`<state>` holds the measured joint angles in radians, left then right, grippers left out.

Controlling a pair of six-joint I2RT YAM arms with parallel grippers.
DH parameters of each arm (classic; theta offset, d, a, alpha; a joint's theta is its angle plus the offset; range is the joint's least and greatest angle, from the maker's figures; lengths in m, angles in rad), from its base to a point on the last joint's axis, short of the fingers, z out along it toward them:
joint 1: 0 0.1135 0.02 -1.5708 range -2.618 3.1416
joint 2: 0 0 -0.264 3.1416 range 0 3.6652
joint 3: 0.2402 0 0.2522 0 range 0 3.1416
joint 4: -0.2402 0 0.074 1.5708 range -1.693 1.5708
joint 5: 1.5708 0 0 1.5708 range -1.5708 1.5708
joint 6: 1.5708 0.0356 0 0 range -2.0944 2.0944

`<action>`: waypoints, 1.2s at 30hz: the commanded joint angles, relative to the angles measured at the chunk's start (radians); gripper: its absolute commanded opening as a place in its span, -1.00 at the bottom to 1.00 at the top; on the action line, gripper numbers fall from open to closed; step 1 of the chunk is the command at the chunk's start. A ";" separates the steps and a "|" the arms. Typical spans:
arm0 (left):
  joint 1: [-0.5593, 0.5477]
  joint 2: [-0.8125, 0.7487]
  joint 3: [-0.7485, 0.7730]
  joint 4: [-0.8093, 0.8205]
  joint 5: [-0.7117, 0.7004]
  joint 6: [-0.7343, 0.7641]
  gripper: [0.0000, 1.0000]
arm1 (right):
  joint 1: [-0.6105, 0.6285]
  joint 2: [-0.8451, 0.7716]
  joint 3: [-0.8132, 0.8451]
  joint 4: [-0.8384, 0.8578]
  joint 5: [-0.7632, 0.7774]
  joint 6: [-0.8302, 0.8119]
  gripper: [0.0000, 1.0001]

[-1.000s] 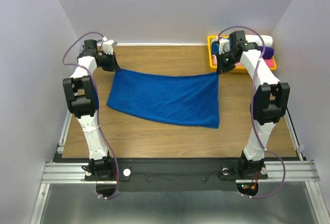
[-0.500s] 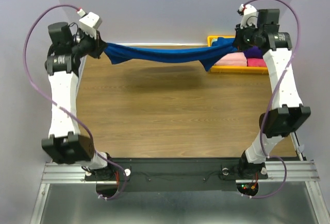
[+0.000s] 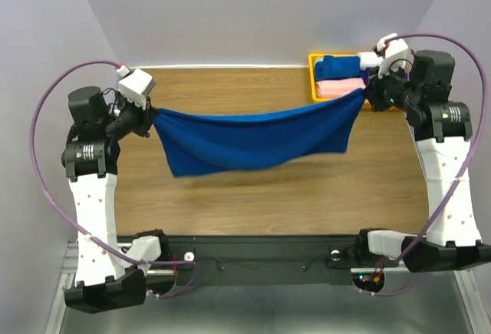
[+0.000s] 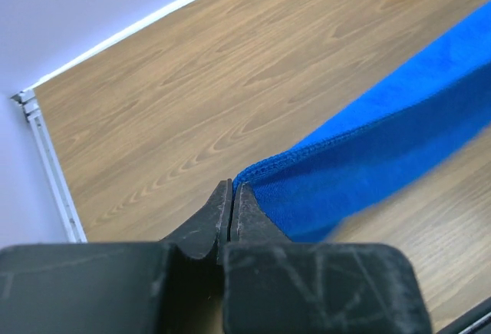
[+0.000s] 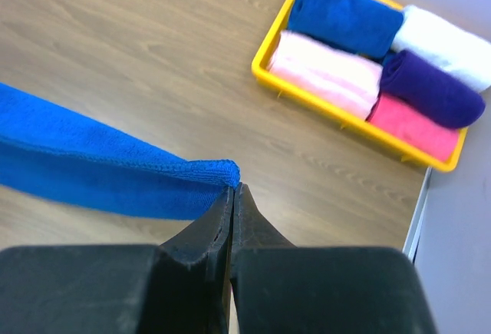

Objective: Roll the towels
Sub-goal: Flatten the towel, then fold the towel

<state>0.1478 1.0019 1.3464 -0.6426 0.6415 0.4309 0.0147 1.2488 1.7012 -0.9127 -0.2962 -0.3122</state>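
Over table (image 3: 268,196), blue towel (image 3: 253,138) hangs stretched in air, sagging mid-span. Ends pinched: left gripper (image 4: 232,190) on one corner, right gripper (image 5: 232,190) on the other. Far right, yellow tray (image 3: 312,81) holds rolled towels, second blue towel (image 5: 345,15) among them.

No readable text, label, brand or number in any view (blue towel (image 3: 253,140), yellow tray (image 3: 312,81) and wood table (image 3: 307,192) all plain; anything printed on the white arm casings (image 3: 90,196) too small to tell).
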 commanded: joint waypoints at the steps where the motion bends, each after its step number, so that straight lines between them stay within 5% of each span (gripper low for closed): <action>1: 0.006 0.004 -0.046 -0.009 -0.048 0.023 -1.00 | -0.007 0.000 -0.081 0.021 0.023 -0.041 -0.99; 12: -0.001 0.420 -0.110 0.278 -0.078 0.005 -1.00 | -0.005 0.408 -0.124 0.216 -0.092 0.018 -0.99; 20: -0.001 0.769 0.010 0.422 -0.074 -0.001 -1.00 | -0.007 0.621 -0.126 0.380 -0.100 0.033 -0.99; 27: -0.002 0.851 0.068 0.457 -0.080 -0.020 -1.00 | -0.007 0.679 -0.092 0.405 -0.096 0.019 -0.99; 36: -0.001 0.640 -0.045 0.287 -0.065 0.140 -1.00 | -0.010 0.525 -0.205 0.400 -0.101 -0.039 -0.99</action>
<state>0.1455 1.8046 1.3334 -0.2722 0.5640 0.4767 0.0139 1.9015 1.5402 -0.5568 -0.3847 -0.3042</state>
